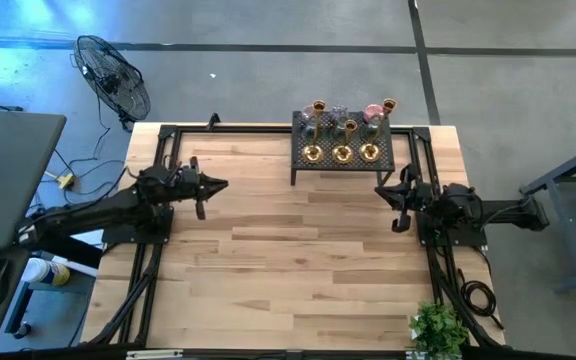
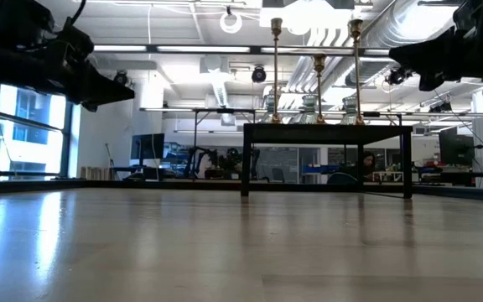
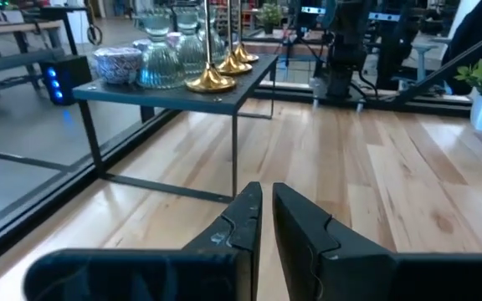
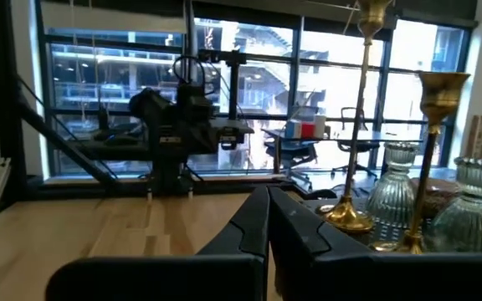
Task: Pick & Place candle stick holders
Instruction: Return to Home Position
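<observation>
The left tool (image 1: 208, 188) hovers left of centre in the high view. Its fingers are drawn almost together with only a slit between them, and it holds nothing. It lies well apart from the candle stick holders (image 1: 342, 135), so it poses little risk. The holders stand crowded on the black rack (image 1: 302, 162) at the upper centre of the table (image 1: 288, 270), tall brass stems among glass cups. The right tool (image 1: 392, 192), closed and empty, hangs near the rack's lower right corner. A careless swing there could nudge the rack and topple the slim, likely top-heavy brass ones.
</observation>
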You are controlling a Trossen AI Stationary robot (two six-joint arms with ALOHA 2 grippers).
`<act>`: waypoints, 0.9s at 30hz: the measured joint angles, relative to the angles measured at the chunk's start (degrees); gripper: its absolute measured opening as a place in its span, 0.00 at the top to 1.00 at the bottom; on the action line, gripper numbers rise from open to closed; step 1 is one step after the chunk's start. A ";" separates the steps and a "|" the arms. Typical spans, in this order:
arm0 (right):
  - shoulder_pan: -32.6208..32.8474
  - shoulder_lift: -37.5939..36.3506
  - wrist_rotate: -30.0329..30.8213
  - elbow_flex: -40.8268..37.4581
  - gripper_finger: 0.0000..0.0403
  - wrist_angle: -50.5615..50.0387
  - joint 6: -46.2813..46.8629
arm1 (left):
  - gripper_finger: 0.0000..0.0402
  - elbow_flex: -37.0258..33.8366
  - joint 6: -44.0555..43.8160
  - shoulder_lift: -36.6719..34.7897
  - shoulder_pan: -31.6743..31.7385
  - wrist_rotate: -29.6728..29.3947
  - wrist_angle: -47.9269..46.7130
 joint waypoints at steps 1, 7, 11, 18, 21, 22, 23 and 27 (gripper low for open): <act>-0.06 -0.23 0.27 0.00 1.00 -0.20 0.18 | 0.93 0.00 0.07 -1.81 -0.01 -0.31 -1.74; -0.06 -0.19 2.22 0.00 1.00 -0.96 0.39 | 0.93 -4.61 -1.54 -14.24 -0.03 -1.71 -7.77; -0.53 0.01 5.98 0.00 1.00 -2.10 0.63 | 0.93 -4.25 -2.75 -20.02 -0.03 -3.82 -11.24; -2.27 0.14 11.63 -0.02 1.00 -4.39 3.35 | 0.93 -4.39 -5.28 -19.65 -0.04 -3.65 -11.41; -2.29 0.39 17.74 -0.02 1.00 -4.69 3.35 | 0.93 -4.44 -5.29 -18.19 -0.05 -3.92 -11.34; -2.29 0.40 20.45 -0.02 1.00 -5.38 3.54 | 0.93 -4.44 -5.31 -17.69 -0.05 -3.99 -11.38; -2.29 0.40 23.19 -0.02 1.00 -5.96 4.01 | 0.93 -4.44 -5.29 -17.11 -0.05 -4.01 -11.38; -2.29 0.61 30.93 -0.02 1.00 -6.99 10.31 | 0.93 -4.48 -5.71 -14.49 -0.05 -4.18 -11.40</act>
